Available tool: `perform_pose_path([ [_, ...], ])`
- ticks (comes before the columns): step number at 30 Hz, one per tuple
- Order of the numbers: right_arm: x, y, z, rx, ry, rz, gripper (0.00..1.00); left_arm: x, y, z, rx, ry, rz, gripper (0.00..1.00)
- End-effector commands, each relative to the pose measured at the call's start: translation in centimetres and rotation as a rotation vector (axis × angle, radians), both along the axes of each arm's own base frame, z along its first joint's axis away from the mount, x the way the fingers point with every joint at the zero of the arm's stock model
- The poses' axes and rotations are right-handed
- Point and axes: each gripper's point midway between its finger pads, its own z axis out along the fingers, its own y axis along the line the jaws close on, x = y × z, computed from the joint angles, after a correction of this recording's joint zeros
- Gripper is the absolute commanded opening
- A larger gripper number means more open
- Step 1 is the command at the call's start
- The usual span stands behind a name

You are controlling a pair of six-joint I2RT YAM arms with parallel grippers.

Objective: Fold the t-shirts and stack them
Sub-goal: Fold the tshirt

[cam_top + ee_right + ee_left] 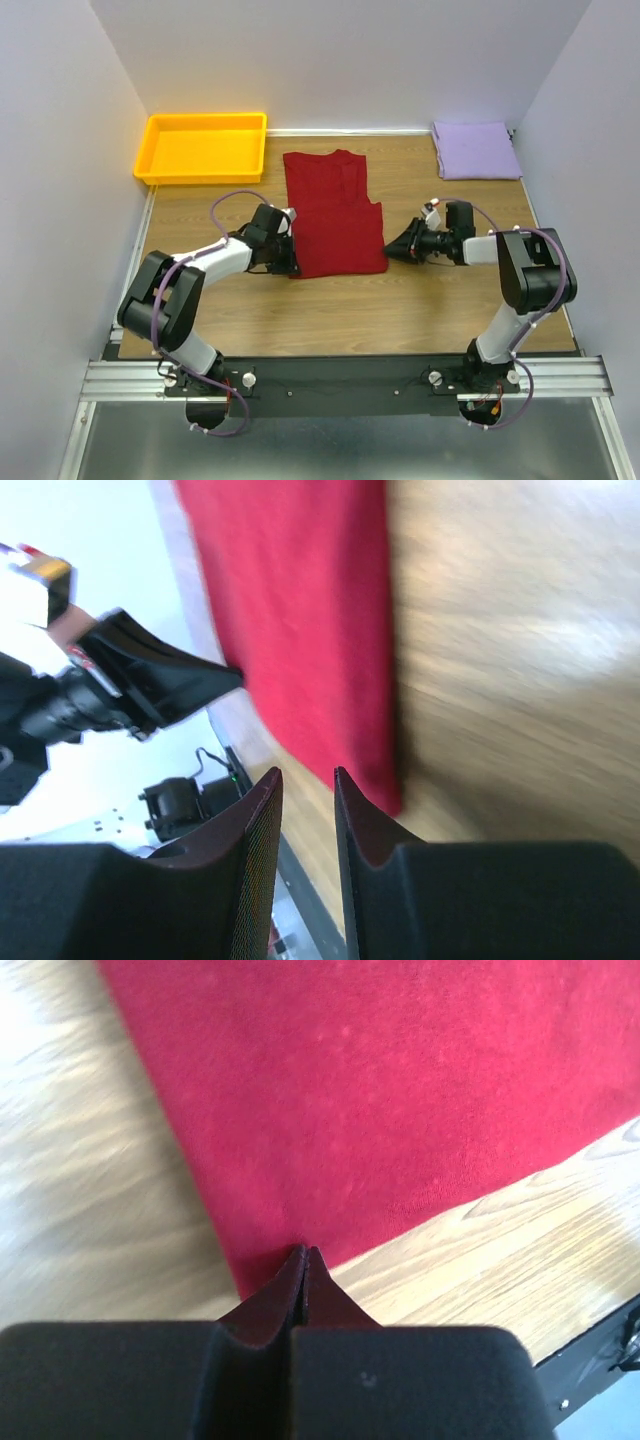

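The deep red t-shirt (333,215) lies flat on the wooden table, partly folded into a tall strip. It fills the left wrist view (380,1090) and shows in the right wrist view (300,610). My left gripper (292,265) lies low at the shirt's near left corner, with its jaws closed (305,1252) on that corner. My right gripper (391,246) is just off the shirt's near right corner. Its jaws stand a narrow gap apart (305,772) with nothing between them. The pale lavender t-shirt (476,150) lies folded at the back right, apart from both grippers.
A yellow-orange plastic tray (150,150) stands at the back left corner. White walls close in the table on the left, back and right. The arms' metal base rail (340,375) runs along the near edge.
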Motion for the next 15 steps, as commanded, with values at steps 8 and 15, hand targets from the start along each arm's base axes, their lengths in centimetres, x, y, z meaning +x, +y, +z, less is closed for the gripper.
perform_pose_path([
  [8, 11.8, 2.5, 6.9, -0.007, -0.242, -0.045, 0.34, 10.5, 0.1, 9.0, -0.102, -0.308, 0.169, 0.04],
  [15, 18.0, 5.0, 4.3, 0.063, -0.233, -0.081, 0.34, 16.5, -0.6, 4.2, -0.09, -0.217, 0.16, 0.04],
])
